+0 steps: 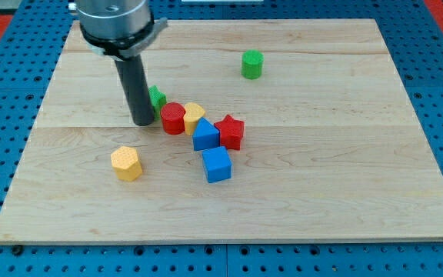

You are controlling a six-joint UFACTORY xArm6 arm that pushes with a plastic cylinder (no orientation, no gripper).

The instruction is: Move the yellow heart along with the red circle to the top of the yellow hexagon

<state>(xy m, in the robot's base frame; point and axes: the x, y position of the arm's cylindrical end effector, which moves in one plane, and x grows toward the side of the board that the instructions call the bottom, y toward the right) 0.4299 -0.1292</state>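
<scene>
The red circle sits near the board's middle, touching the yellow heart on its right. The yellow hexagon lies alone toward the view's lower left of them. My tip rests on the board just left of the red circle, a small gap apart, and above and to the right of the yellow hexagon. The rod hides part of a green block behind it.
A blue block and a red star crowd the yellow heart's lower right. A blue cube lies below them. A green cylinder stands near the view's top. The wooden board is ringed by blue pegboard.
</scene>
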